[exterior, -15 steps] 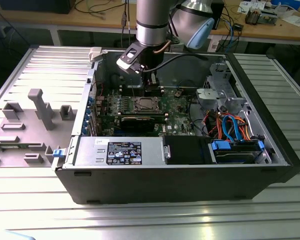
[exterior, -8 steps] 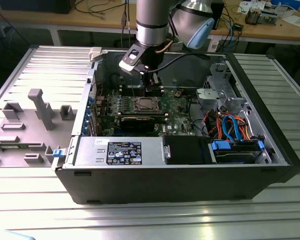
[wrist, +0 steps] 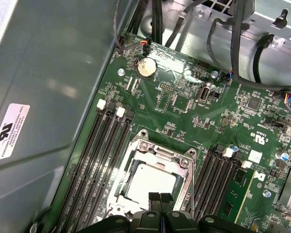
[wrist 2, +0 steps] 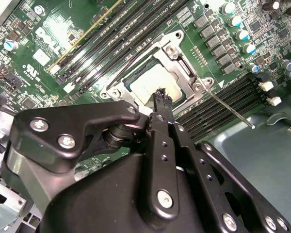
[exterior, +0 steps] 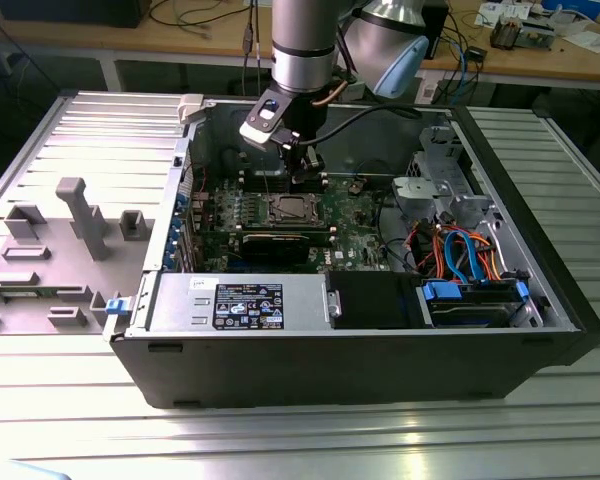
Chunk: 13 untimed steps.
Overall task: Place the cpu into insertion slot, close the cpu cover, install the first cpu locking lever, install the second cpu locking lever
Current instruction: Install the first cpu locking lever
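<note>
Inside the open case (exterior: 380, 350), the board (wrist: 184, 104) carries the slot (exterior: 292, 208) between banks of memory slots (wrist: 99, 155). The cover (wrist: 160, 151) lies flat on the slot, framing the dull silver cpu (wrist: 153, 180) seated square within it. The gripper (wrist: 160, 198) hangs just over the slot's edge, its fingers (wrist: 155, 199) pressed together on nothing, with the cpu straight beyond the tips. One thin lever (wrist 2: 230, 109) juts from the slot's corner, apparently unlatched, its long axis slanting away.

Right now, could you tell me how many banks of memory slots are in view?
2: one bank and another bank flank the cpu; more may be hidden.
</note>
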Tool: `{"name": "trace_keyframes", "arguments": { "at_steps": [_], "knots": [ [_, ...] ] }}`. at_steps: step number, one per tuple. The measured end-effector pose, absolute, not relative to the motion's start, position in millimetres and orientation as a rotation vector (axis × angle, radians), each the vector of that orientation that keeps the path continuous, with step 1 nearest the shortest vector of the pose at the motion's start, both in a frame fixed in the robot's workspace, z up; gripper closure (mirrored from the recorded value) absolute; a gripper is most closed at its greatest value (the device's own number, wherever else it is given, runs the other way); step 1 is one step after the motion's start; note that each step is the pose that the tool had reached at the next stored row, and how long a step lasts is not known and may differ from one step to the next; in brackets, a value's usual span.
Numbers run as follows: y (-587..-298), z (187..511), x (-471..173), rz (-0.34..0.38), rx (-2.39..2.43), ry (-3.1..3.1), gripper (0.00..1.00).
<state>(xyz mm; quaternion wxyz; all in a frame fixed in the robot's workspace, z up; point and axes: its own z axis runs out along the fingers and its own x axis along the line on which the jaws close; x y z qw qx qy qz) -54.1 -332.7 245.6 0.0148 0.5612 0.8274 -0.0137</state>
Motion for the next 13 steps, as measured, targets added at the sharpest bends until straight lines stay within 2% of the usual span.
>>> {"name": "trace_keyframes", "arguments": {
  "at_steps": [13],
  "knots": [
    [-332.7,245.6,-54.7,-0.041,1.647,2.639,0.89]
  ]
}}
